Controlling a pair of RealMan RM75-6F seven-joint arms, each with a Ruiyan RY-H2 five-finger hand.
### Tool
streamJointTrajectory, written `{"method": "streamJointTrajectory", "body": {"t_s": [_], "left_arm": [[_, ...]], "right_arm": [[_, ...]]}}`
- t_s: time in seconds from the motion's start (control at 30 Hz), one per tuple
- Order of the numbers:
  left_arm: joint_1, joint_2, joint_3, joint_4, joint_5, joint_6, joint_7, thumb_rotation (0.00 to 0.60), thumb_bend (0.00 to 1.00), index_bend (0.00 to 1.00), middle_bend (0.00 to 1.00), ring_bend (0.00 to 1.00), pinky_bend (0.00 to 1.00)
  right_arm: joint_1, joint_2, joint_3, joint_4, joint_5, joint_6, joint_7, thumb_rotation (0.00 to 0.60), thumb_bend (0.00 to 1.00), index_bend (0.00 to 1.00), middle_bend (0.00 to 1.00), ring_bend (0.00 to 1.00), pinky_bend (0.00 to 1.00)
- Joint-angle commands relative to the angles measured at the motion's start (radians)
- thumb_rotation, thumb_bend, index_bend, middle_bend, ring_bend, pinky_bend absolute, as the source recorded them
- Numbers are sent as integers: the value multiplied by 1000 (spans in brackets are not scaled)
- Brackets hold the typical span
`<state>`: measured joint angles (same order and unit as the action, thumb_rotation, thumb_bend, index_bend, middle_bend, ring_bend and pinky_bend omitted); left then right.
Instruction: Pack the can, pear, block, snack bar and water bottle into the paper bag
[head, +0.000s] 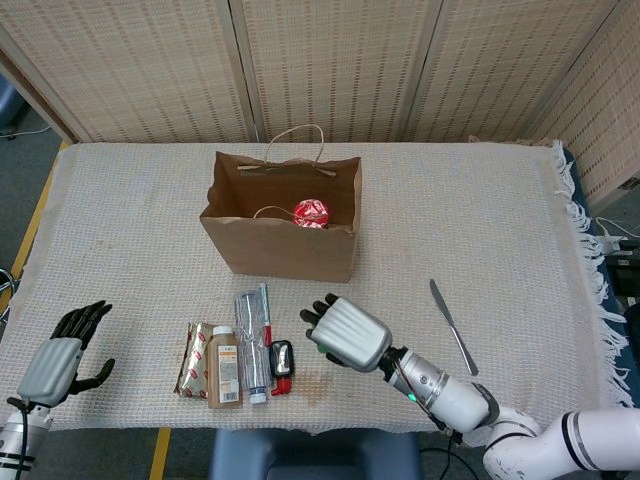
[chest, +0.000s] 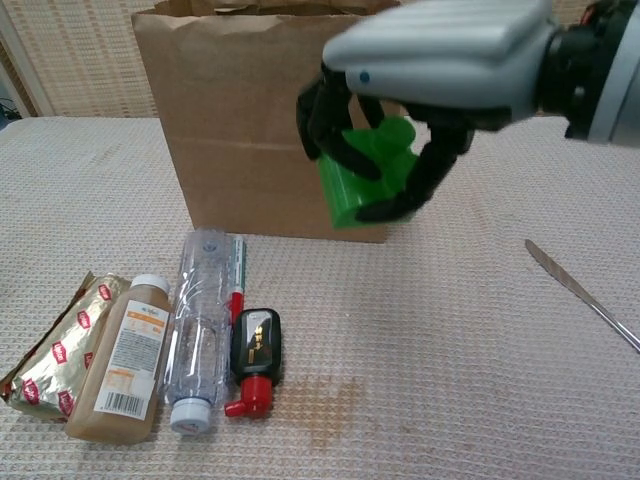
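My right hand (chest: 440, 60) grips a green block (chest: 362, 175) from above and holds it in the air in front of the brown paper bag (chest: 250, 130). In the head view the same hand (head: 345, 333) hovers right of the row of items, and the bag (head: 285, 245) stands open with a red can (head: 311, 212) inside. A clear water bottle (chest: 197, 320) and a foil snack bar (chest: 50, 355) lie on the cloth. My left hand (head: 58, 362) rests empty at the near left corner, fingers apart. No pear shows.
A brown juice bottle (chest: 125, 360), a marker pen (chest: 237, 275) and a small black and red object (chest: 253, 355) lie among the row. A table knife (head: 453, 326) lies to the right. White fringed cloth (head: 500, 220) covers the table.
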<state>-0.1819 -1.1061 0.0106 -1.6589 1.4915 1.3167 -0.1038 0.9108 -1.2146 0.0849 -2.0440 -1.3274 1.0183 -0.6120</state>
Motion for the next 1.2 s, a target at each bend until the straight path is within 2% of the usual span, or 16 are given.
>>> {"method": "streamJointTrajectory", "body": {"t_s": [0.03,0.2,0.3,0.5,0.8,0.9,0.97,1.03,1.07,1.13,1.2], "left_arm": [[0,0,0,0,1,-1,0,600,372,0,0,0,50],[-2,-1,0,1,2,-2,2,600,372,0,0,0,49],[0,-2,-1,3,3,2,1,600,372,0,0,0,50],[0,3,2,-1,7,1,-10,600,372,0,0,0,49],[1,5,4,-2,13,4,-18,600,372,0,0,0,49],[0,6,3,-2,10,1,-22,600,373,0,0,0,49],[-1,7,2,-1,9,1,-26,600,372,0,0,0,49],[-2,8,2,-1,8,-1,-31,600,372,0,0,0,50],[-2,9,2,0,9,-2,-33,600,372,0,0,0,50],[-2,10,2,0,10,-2,-35,600,372,0,0,0,50],[-2,10,3,0,11,-2,-36,600,372,0,0,0,50]], "right_arm": [[16,16,139,51,40,89,19,600,361,718,552,582,690],[58,-50,263,152,119,167,-25,600,360,711,551,582,690],[88,-101,299,230,174,189,-80,600,360,710,551,582,690],[143,-193,317,394,282,177,-161,600,360,707,551,582,689],[234,-403,348,687,335,175,-130,600,360,666,551,561,676],[249,-457,352,736,350,167,-106,600,335,557,533,472,621],[252,-475,355,743,375,163,-118,600,208,331,403,300,525],[251,-482,366,725,406,165,-128,600,103,131,268,177,436],[250,-482,371,717,412,169,-130,600,72,62,220,140,399],[244,-474,383,693,414,184,-123,600,46,7,165,100,354],[236,-458,396,663,417,197,-116,600,38,0,139,79,325]]}}
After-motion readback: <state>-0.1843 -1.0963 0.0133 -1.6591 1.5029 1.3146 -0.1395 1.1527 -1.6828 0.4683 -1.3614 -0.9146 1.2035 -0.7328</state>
